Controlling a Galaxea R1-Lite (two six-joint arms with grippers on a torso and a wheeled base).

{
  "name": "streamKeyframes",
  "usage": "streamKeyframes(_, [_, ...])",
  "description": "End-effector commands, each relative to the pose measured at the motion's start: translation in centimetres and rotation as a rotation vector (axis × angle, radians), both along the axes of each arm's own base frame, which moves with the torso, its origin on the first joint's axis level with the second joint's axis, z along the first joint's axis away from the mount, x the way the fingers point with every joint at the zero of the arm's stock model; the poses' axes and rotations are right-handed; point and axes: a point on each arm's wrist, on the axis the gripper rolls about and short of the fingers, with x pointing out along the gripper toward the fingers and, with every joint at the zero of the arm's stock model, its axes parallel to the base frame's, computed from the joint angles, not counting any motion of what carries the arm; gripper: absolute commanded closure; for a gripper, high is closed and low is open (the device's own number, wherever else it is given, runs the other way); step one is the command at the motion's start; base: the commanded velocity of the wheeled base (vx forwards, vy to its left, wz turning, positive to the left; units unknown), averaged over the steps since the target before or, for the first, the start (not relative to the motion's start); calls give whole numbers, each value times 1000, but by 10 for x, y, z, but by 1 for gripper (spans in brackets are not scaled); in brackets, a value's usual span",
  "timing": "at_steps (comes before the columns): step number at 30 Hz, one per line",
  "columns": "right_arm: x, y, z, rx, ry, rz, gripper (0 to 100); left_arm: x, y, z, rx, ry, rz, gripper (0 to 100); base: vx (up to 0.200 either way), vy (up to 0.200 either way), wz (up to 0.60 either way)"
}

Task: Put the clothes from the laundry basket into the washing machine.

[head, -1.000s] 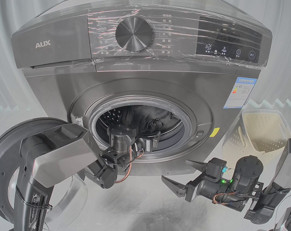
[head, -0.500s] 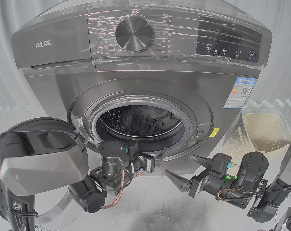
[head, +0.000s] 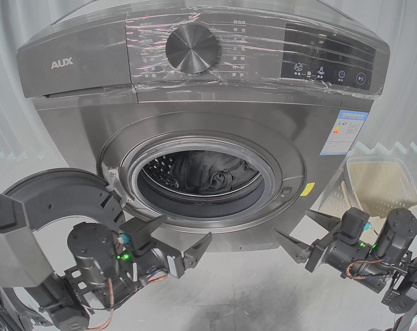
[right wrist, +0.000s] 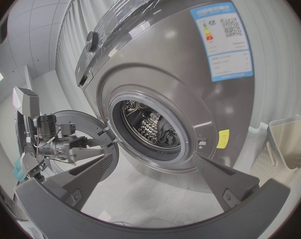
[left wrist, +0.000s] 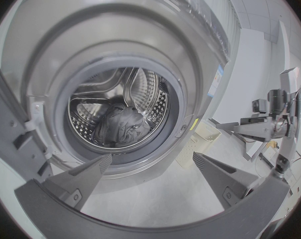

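Left gripper (head: 188, 226): fingers spread wide, nothing held, low in front of the washing machine (head: 245, 129), just below its port. Right gripper (head: 290, 221): also spread and unloaded, near the port's lower right, between it and the laundry basket (head: 378, 185). Clothes (head: 208, 173): dark bundle inside the drum, toward the front. Basket interior: bare lattice wall. Door (head: 56, 194) stands open, close beside the left arm. Risk, judged: the left arm could knock the door, and a fold near the lip could catch in the seal on closing. Count: two grippers, one machine, one door, one basket, one bundle; garments within cannot be told apart.
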Motion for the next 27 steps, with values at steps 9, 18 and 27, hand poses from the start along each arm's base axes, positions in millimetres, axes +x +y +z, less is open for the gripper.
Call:
streamKeyframes(9, [-26, -58, 21, 34, -82, -164, 0, -57, 46, 39, -128, -60, -17, 0, 0, 0, 0])
streamKeyframes(18, [-36, -79, 20, -18, -16, -223, 0, -60, 69, 35, -98, -56, 92, 0, -67, 0, 0])
streamKeyframes(27, [-69, -96, 19, -66, 53, -260, 0, -66, 80, 44, -113, -83, 146, 0, -67, 0, 0])
